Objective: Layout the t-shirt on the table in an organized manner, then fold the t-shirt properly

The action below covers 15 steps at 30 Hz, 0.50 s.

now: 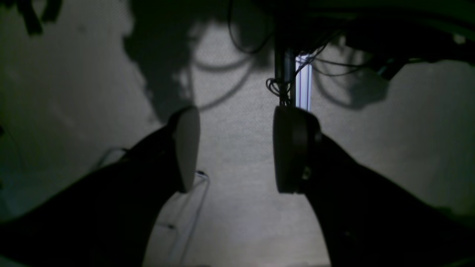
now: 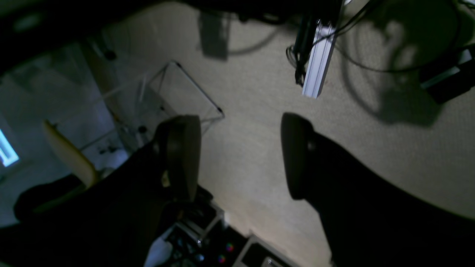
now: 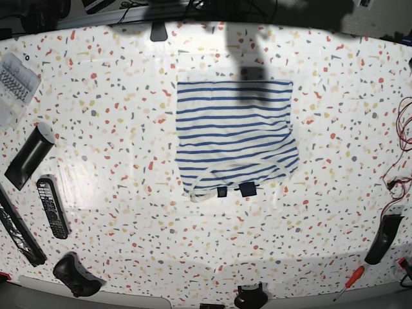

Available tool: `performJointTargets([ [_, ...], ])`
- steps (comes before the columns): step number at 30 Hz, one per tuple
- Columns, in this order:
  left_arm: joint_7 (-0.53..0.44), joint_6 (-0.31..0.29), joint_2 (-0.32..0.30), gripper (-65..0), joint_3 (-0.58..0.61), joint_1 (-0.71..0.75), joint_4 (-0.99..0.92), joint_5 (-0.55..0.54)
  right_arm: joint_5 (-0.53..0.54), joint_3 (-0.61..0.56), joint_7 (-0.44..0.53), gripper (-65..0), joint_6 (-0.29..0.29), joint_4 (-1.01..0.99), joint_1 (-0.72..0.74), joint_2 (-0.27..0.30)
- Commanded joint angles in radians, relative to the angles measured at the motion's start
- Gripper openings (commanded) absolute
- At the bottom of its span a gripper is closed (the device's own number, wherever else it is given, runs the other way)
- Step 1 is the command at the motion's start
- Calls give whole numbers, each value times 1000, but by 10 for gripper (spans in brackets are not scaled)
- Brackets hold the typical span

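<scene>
On table [image 3: 96, 129], folded t-shirt [image 3: 235, 135], base view only

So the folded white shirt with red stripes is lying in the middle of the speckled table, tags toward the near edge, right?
Not quite: the stripes are blue, not red. The base view shows the folded white blue-striped shirt in the middle of the speckled terrazzo-pattern table, its dark tags toward the near edge.

table [image 3: 116, 212] cropped at edges — wrist views dim, blurred
</scene>
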Motion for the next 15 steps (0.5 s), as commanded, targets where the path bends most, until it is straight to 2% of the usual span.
performJointTargets([
  [1,-2,-8,-10,-360,-6,-4,-38,-2,-2,-11,17,-318,8,-27,8,14],
  [3,-20,-13,-10,-360,-6,-44,-142,-1,-46,-39,43,-318,8,-111,57,24],
  [6,-85,-51,-10,-360,-6,-90,-290,-1,-109,-64,120,-318,8,-242,126,23],
  [8,-150,-95,-10,-360,-6,-117,-378,-2,-131,-69,168,-318,8,-327,174,23],
  [12,-311,-203,-9,-360,-6,-169,-536,-2,-219,-69,206,-318,8,-482,266,32],
  [15,-410,-211,-5,-360,-6,-219,-641,0,-253,-69,263,-318,8,-594,334,50],
])
